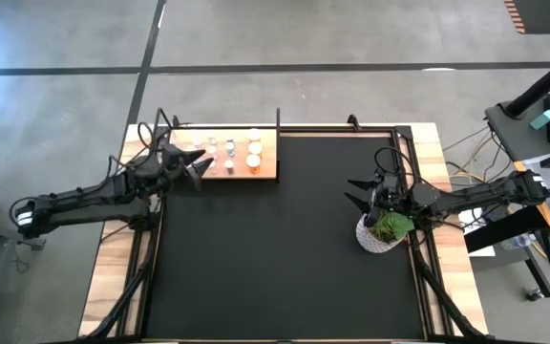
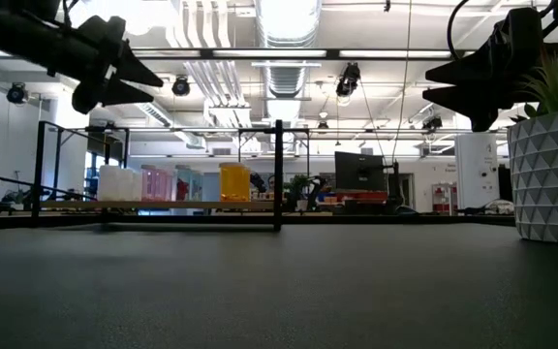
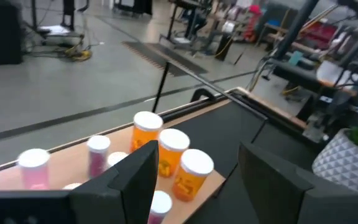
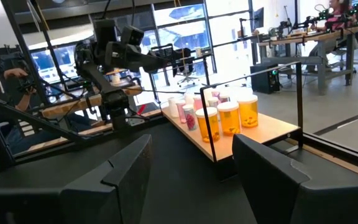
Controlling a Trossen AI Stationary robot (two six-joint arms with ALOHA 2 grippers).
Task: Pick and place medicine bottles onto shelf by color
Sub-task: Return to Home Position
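The shelf [image 1: 265,170], a pale wood board, lies at the far left of the black mat. Several medicine bottles stand upright on it: orange ones [image 1: 253,162] at its right end, pink and white ones [image 1: 229,145] further left. The left wrist view shows the orange bottles [image 3: 171,152] and a pink one [image 3: 97,155] ahead of the fingers. My left gripper [image 1: 199,164] hangs open above the shelf's left part, well over the bottles [image 2: 233,181] and touching nothing. My right gripper [image 1: 356,191] waits open above the mat's right side, beside the plant pot, pointing toward the shelf [image 4: 253,134].
A white faceted pot with a green plant [image 1: 382,232] stands at the mat's right edge, just under my right arm. A thin black frame with an upright post [image 1: 278,119] borders the shelf and the mat. The mat's middle [image 1: 285,248] lies bare.
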